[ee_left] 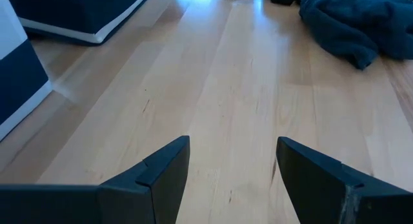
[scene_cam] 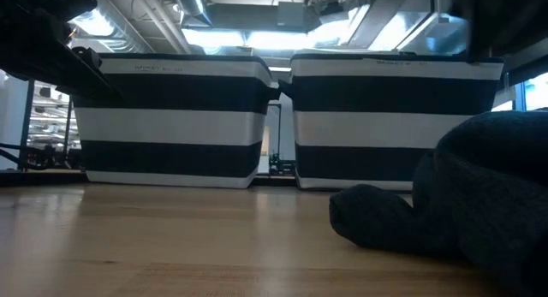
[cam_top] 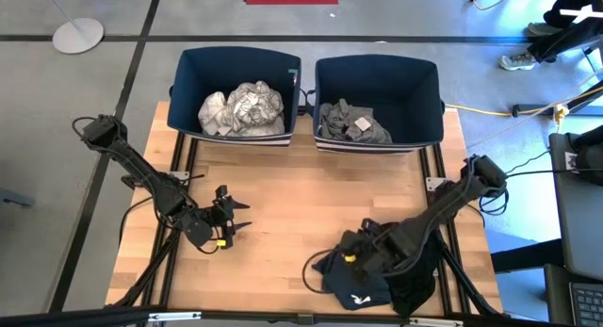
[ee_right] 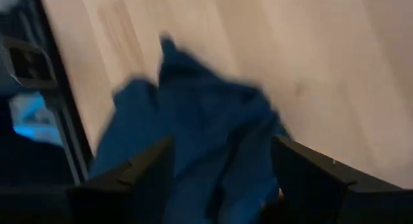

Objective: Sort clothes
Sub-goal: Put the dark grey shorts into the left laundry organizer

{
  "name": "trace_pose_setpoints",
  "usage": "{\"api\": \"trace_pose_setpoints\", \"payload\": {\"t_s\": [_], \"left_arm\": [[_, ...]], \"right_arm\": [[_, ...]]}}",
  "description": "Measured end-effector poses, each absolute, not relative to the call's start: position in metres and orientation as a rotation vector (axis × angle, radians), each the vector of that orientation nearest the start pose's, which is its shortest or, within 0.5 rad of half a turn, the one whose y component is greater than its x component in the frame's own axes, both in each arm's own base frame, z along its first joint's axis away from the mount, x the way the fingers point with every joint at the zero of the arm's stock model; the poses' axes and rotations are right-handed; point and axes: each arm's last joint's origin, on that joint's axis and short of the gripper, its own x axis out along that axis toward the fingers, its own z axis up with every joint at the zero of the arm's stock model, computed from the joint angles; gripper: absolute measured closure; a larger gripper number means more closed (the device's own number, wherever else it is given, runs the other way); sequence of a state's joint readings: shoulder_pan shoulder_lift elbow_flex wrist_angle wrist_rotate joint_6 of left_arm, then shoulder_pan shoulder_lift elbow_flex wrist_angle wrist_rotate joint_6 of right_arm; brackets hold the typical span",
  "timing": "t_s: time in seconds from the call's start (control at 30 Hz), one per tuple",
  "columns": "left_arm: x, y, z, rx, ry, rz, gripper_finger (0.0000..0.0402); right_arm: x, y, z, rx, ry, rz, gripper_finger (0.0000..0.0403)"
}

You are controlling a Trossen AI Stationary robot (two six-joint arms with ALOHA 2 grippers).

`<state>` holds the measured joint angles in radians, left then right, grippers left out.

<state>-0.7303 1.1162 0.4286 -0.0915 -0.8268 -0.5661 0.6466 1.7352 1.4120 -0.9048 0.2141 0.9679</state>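
Observation:
A navy garment (cam_top: 339,282) lies crumpled on the table near its front right, with a black garment (cam_top: 415,285) against its right side. My right gripper (cam_top: 350,261) is open above the navy garment (ee_right: 193,114), one finger on either side of its folds. My left gripper (cam_top: 236,217) is open and empty over bare wood at the table's left (ee_left: 232,146). White and patterned clothes (cam_top: 243,110) lie in the left bin and grey clothes (cam_top: 353,124) in the right bin. The dark pile also shows in the low view (scene_cam: 479,194). My right gripper comes at the navy garment slanting down from the table's right side, its open fingers (ee_right: 148,166) astride a raised fold. I cannot tell whether the fingers touch the cloth.
Two navy bins with white stripes stand side by side at the table's far edge, the left bin (cam_top: 236,54) and the right bin (cam_top: 377,63). Bare wood lies between the bins and the arms. Black frame rails run along the table's left and right sides.

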Motion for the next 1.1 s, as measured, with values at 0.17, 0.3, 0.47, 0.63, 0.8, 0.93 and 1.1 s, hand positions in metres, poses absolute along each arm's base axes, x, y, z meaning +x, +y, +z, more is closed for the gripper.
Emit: {"api": "trace_pose_setpoints", "payload": {"t_s": [0.17, 0.3, 0.47, 0.63, 0.8, 0.93, 1.1], "left_arm": [[0.159, -0.113, 0.17, 0.001, 0.496, 0.242, 0.0179], [0.159, -0.113, 0.171, 0.002, 0.494, 0.244, 0.0179], [0.159, -0.113, 0.171, 0.013, 0.495, 0.241, 0.0179], [0.159, -0.113, 0.171, 0.013, 0.495, 0.241, 0.0179], [0.159, -0.113, 0.171, 0.013, 0.496, 0.241, 0.0179], [0.159, -0.113, 0.171, 0.014, 0.491, 0.249, 0.0179], [0.159, -0.113, 0.171, 0.014, 0.49, 0.25, 0.0179]], "right_arm": [[0.272, 0.212, 0.238, 0.341, 1.279, -0.244, 0.015], [0.266, 0.217, 0.236, 0.333, 1.295, -0.264, 0.015], [0.263, 0.219, 0.223, 0.349, 1.291, -0.27, 0.015], [0.258, 0.215, 0.199, 0.375, 1.318, -0.27, 0.015], [0.256, 0.213, 0.18, 0.396, 1.295, -0.248, 0.015], [0.25, 0.209, 0.165, 0.384, 1.296, -0.259, 0.015], [0.245, 0.203, 0.151, 0.379, 1.304, -0.269, 0.0168]]}}
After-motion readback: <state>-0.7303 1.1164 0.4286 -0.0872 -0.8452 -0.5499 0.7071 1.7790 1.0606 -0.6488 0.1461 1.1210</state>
